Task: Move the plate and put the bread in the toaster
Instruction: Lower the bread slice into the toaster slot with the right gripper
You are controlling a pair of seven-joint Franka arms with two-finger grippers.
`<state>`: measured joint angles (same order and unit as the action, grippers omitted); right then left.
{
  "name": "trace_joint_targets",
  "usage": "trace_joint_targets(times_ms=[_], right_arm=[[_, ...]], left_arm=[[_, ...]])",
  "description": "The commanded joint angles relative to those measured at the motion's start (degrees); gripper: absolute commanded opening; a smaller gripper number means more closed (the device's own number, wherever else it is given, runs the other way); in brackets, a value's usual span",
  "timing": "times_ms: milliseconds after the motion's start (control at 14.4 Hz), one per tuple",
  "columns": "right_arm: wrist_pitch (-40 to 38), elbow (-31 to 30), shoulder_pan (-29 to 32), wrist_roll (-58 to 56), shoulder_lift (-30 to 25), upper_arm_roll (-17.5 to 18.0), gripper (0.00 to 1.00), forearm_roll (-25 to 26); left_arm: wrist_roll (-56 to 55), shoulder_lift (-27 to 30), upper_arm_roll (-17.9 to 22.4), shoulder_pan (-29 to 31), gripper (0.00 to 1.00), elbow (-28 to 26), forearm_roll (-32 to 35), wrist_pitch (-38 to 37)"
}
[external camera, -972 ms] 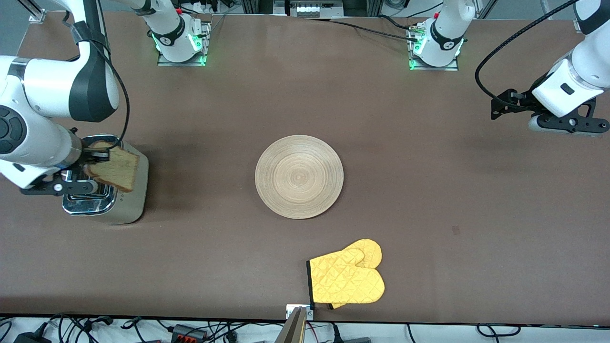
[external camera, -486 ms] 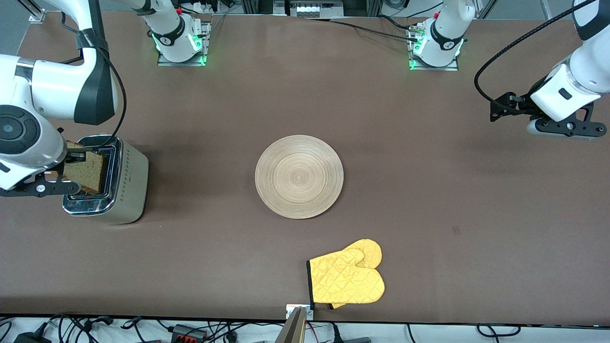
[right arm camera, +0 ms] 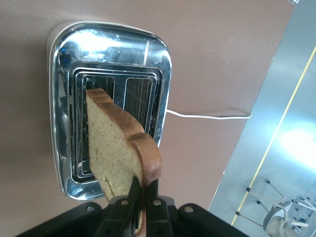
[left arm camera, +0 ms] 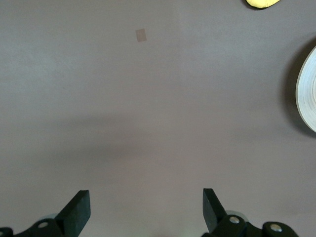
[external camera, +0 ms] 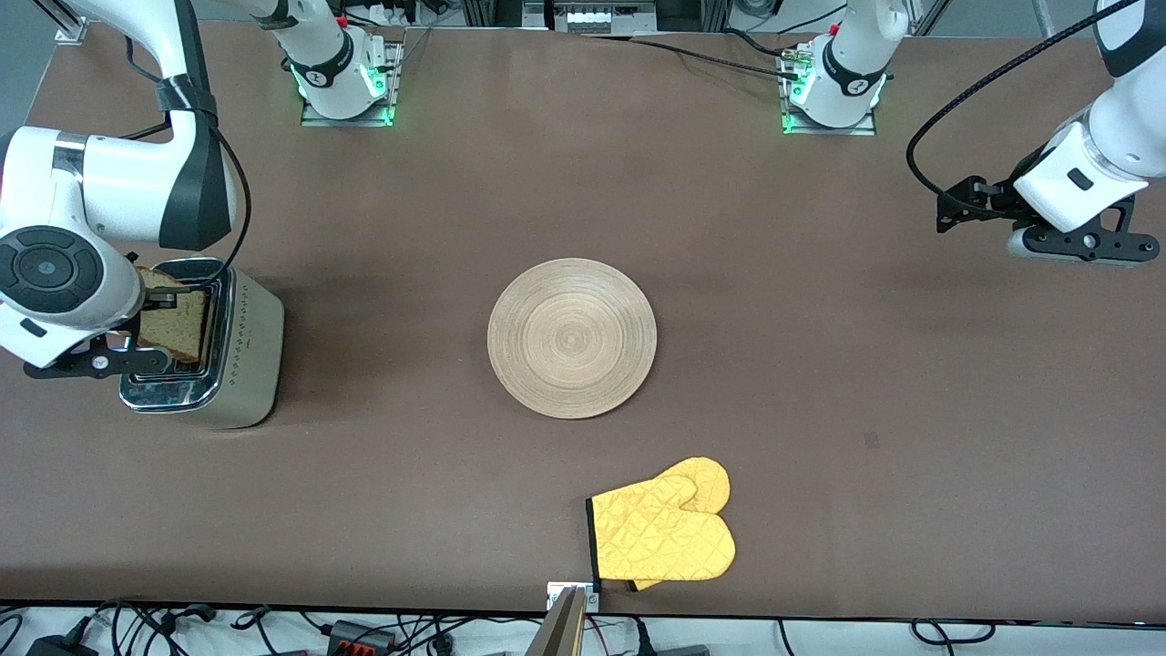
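My right gripper (right arm camera: 142, 190) is shut on the crust edge of the bread (right arm camera: 116, 148), a pale slice with a brown crust. The slice hangs on edge, its lower end right at the slots of the chrome-topped toaster (right arm camera: 111, 42); whether it has entered a slot I cannot tell. In the front view the bread (external camera: 173, 323) shows over the toaster (external camera: 241, 355) at the right arm's end, with the right gripper (external camera: 159, 296) on it. The wooden plate (external camera: 571, 338) lies bare mid-table. My left gripper (left arm camera: 144, 210) is open and holds nothing, waiting over bare table at the left arm's end (external camera: 1082, 242).
A yellow quilted oven mitt (external camera: 662, 533) lies nearer the front camera than the plate, close to the table edge. The toaster's white cord (right arm camera: 207, 116) trails off toward the table's end. The plate's rim (left arm camera: 308, 94) and the mitt's tip (left arm camera: 261, 3) show in the left wrist view.
The right gripper has swung the bread from tilted above the toaster's side to on edge over the slots. The left arm has barely shifted.
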<state>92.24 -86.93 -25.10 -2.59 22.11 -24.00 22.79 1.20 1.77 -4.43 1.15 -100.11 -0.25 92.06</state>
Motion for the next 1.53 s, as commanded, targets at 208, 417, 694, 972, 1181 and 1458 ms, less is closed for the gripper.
trace_joint_targets(times_ms=[208, 417, 694, 972, 1181, 1458], right_arm=[[0.1, -1.8, -0.1, -0.2, -0.8, 0.0, 0.00, 0.8], [1.3, -1.8, -0.1, 0.0, 0.1, 0.0, 0.00, 0.5], [2.3, -1.9, 0.2, 0.0, 1.0, 0.0, 0.00, 0.1], [4.2, -1.8, 1.0, 0.0, 3.0, 0.1, 0.44, -2.0], [5.0, -1.3, 1.0, 0.1, 2.8, 0.0, 1.00, -3.4], [4.7, 0.3, 0.3, 2.2, -0.3, 0.3, 1.00, -6.0]], left_arm=[[-0.4, 0.0, 0.5, -0.5, 1.00, 0.8, -0.5, -0.5], [-0.4, 0.0, 0.5, -0.5, 1.00, 0.8, -0.5, -0.4], [-0.3, 0.0, 0.6, -0.5, 1.00, 0.8, -0.5, -0.4], [-0.1, -0.2, 0.8, 0.1, 1.00, 0.6, -0.6, -0.5], [0.1, -0.2, 0.8, 0.2, 1.00, 0.7, -0.6, -0.5], [0.3, -0.3, 0.8, 0.3, 1.00, 0.6, -0.7, -0.5]])
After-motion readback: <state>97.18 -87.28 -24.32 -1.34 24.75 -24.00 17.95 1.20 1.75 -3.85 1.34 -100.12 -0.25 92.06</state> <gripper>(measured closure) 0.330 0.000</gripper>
